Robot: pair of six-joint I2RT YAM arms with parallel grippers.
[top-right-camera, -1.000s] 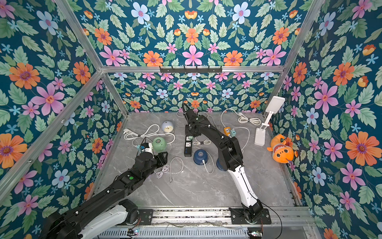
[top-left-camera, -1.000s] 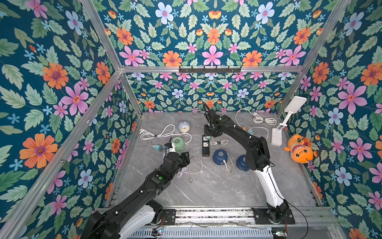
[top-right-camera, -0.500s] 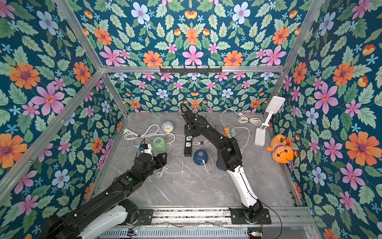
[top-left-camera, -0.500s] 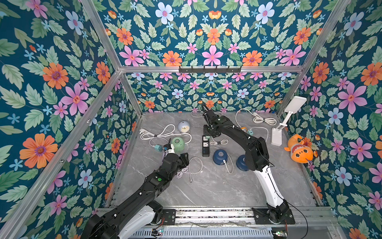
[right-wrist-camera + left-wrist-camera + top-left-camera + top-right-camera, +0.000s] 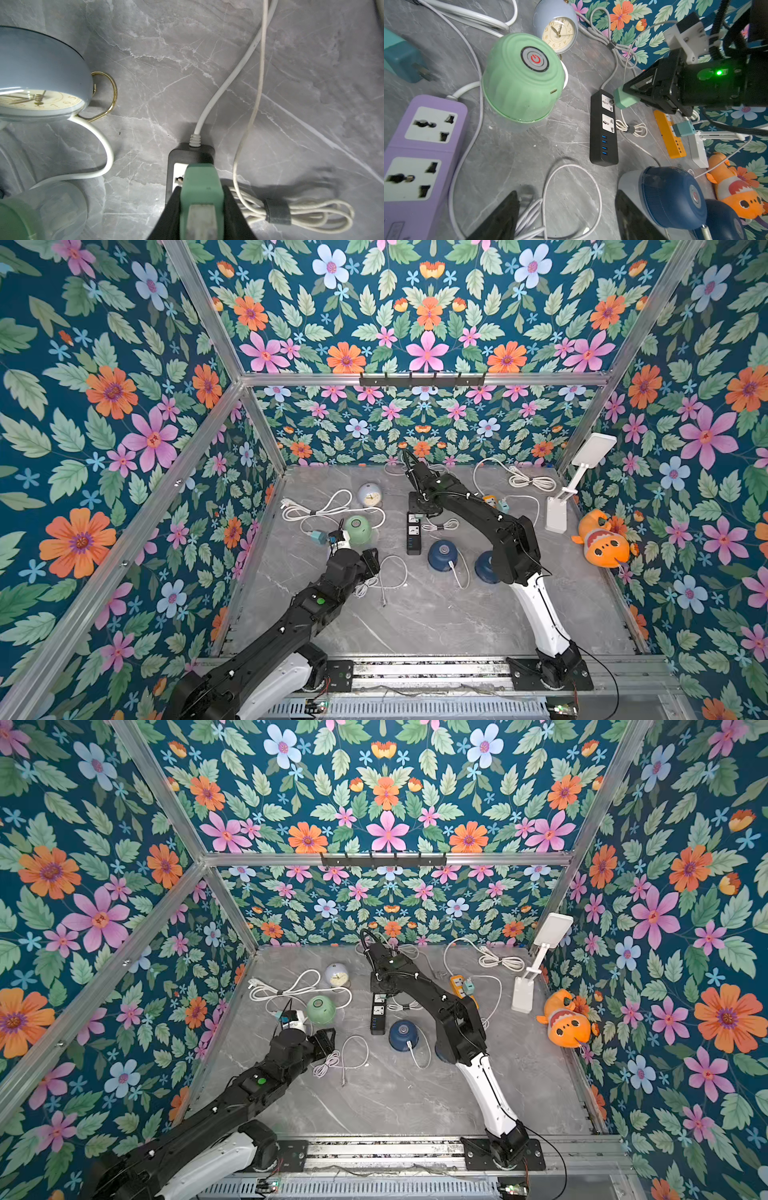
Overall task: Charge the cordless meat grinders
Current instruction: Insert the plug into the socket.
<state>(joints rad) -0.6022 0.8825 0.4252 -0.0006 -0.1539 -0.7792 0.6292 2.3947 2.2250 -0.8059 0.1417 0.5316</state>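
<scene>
The mint green meat grinder (image 5: 358, 529) (image 5: 521, 83) stands left of a black power strip (image 5: 413, 536) (image 5: 604, 133). One navy grinder (image 5: 443, 555) (image 5: 672, 199) with a white cable in its side sits right of the strip. A second navy grinder (image 5: 485, 567) is half hidden by my right arm. My right gripper (image 5: 200, 207) (image 5: 420, 511) is shut on a mint green charger plug (image 5: 199, 182) (image 5: 625, 100), whose prongs meet the strip's far socket. My left gripper (image 5: 566, 218) (image 5: 371, 563) stands open over a loose white cable (image 5: 571, 176), close to the green grinder.
A pale blue alarm clock (image 5: 370, 494) stands behind the green grinder. A purple power strip (image 5: 421, 155), a teal adapter (image 5: 319, 536) and white cords lie at the left. An orange power strip (image 5: 459, 986), a white lamp (image 5: 559, 506) and an orange plush fish (image 5: 604, 543) are at the right.
My left gripper's jaws have spread a little wider. Both arms have hardly moved, and the right one still holds the plug at the strip.
</scene>
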